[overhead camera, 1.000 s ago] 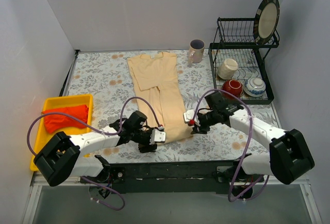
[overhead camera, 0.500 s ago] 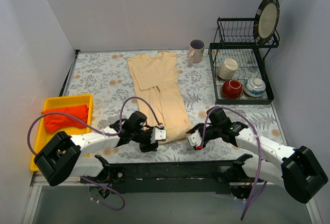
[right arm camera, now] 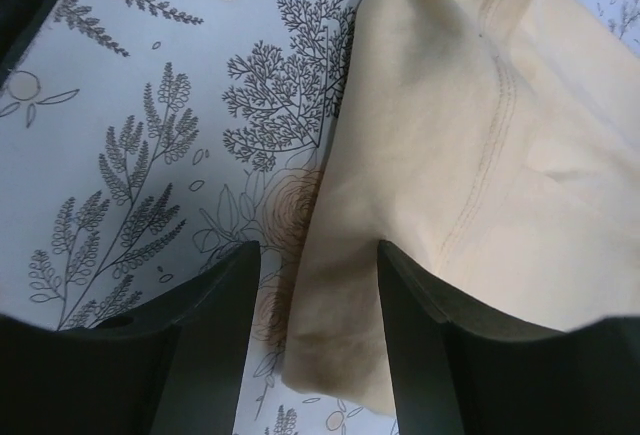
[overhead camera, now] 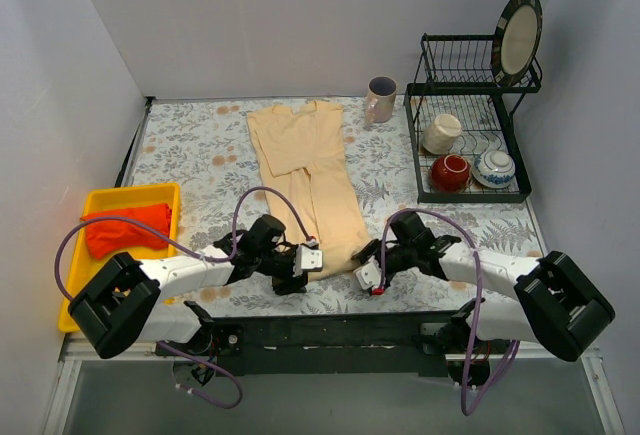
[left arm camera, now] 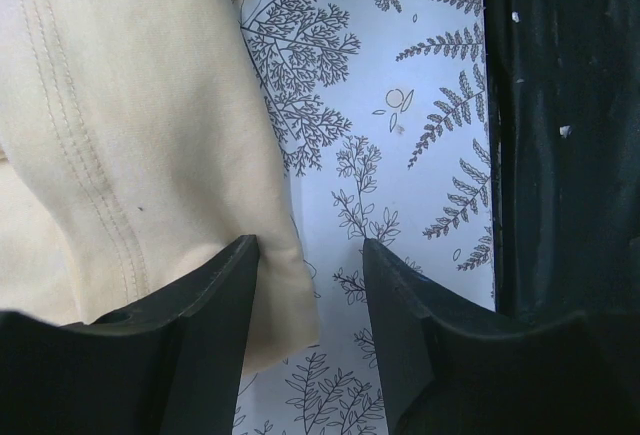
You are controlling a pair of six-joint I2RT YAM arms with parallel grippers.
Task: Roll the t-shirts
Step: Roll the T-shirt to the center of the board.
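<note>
Beige shirt [overhead camera: 305, 170], folded narrow, flat and lengthwise on mid floral worktop [overhead camera: 190, 155], collar far, hem near, left tool [left arm camera: 310, 245] parted astride the hem's left corner, nothing clamped, right tool [right arm camera: 318, 248] parted astride the hem's right corner, nothing clamped.

The t-shirt [overhead camera: 305, 170] is thin, matt cloth, softly creased, with a double-stitched hem. The table cover [overhead camera: 190, 155] under it looks smooth, with a faint sheen over its leaf print. The left gripper [left arm camera: 310, 250] has matt black plastic fingers [left arm camera: 200, 345]. At far right the dish rack [overhead camera: 468, 86] is black wire and its plate [overhead camera: 520, 37] is glossy. The yellow tray [overhead camera: 130, 192] at left is smooth plastic.
</note>
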